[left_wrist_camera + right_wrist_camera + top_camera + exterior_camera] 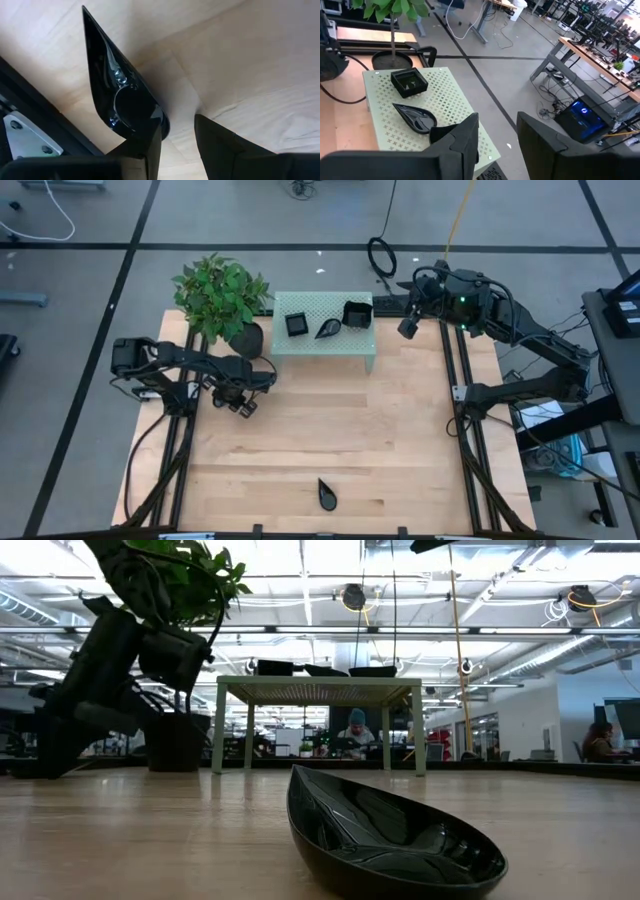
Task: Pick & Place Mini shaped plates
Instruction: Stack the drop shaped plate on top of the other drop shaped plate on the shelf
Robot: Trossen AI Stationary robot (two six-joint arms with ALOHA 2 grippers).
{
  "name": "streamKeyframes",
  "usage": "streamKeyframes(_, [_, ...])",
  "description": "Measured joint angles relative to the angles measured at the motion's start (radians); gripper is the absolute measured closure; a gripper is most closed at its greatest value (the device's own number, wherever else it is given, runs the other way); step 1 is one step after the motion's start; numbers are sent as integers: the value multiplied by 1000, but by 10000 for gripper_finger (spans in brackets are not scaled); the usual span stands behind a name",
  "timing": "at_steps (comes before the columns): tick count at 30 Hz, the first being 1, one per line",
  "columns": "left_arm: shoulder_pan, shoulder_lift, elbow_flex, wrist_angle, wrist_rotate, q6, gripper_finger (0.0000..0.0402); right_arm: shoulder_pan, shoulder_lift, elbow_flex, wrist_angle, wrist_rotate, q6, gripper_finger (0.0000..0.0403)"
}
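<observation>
Three black mini plates sit on the small green table [330, 348]: a flat square [297, 324], a teardrop [327, 330] and a wavy-edged square [357, 313]. Another teardrop [327, 493] lies on the wood near the table's near edge and looms large in the low view [390, 835]. In the left wrist view a further teardrop plate [117, 85] sits close beside one finger of my open left gripper [175, 135], low over the wood near the pot [243, 405]. My right gripper [408, 327] hangs open beyond the green table's right end [497, 125]. My left gripper comes from above at the teardrop plate's round end [150, 117]. One finger [142, 155] overlaps that end, and the other [225, 145] stands apart, with bare wood showing in the gap. Whether the finger touches the plate I cannot tell.
A leafy plant in a dark pot [245, 338] stands at the green table's left end, close to my left arm. Black frame rails [462, 410] run along both sides of the wooden table. Bare wood spreads across the middle [340, 430].
</observation>
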Motion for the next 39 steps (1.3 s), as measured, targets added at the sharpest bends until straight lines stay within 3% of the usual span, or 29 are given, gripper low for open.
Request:
streamKeyframes(11, [36,2,-3,8,-58,91,285,0,0,0,7,-1,79,277])
streamKeyframes(21, [45,4,-5,27,-63,72,395,0,0,0,6,-1,96,277])
streamKeyframes(29, [19,5,4,27,65,9,394,0,0,0,6,-2,96,277])
streamKeyframes(33, [-46,5,49,57,202,-4,392,0,0,0,-1,-2,90,277])
streamKeyframes(39, [-191,5,163,231,260,-54,396,0,0,0,-2,-3,68,277])
